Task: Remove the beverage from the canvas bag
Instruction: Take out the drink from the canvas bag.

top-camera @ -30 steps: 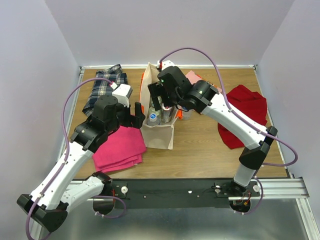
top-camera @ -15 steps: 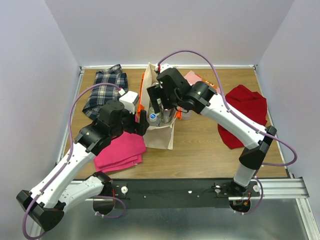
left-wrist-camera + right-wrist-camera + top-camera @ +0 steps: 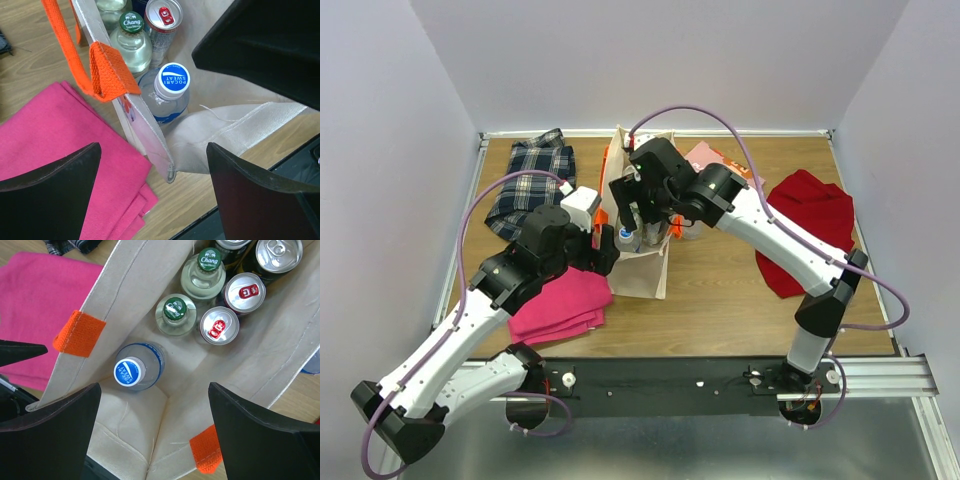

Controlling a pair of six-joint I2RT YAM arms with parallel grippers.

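The beige canvas bag [image 3: 642, 268] with orange handles stands mid-table, open at the top. Inside it are a Pocari Sweat bottle [image 3: 129, 371] with a blue and white cap, two green-capped Chang bottles [image 3: 175, 309] and several cans [image 3: 219, 324]. My right gripper [image 3: 155, 390] is open just above the bag's mouth [image 3: 642, 205], with the Pocari bottle between its fingers and a little ahead of them. My left gripper [image 3: 153, 150] is open and straddles the bag's near left wall [image 3: 145, 135] at the corner. The Pocari bottle [image 3: 171, 81] shows just beyond that wall.
A folded pink cloth [image 3: 560, 300] lies against the bag's left side, under my left gripper. A plaid cloth [image 3: 525, 180] lies at the back left and a red cloth [image 3: 810, 225] at the right. A pale pink item [image 3: 705, 155] sits to the right of the bag, at the back.
My left gripper has barely moved, staying at the bag's left wall. My right gripper has shifted slightly left over the bag's mouth.
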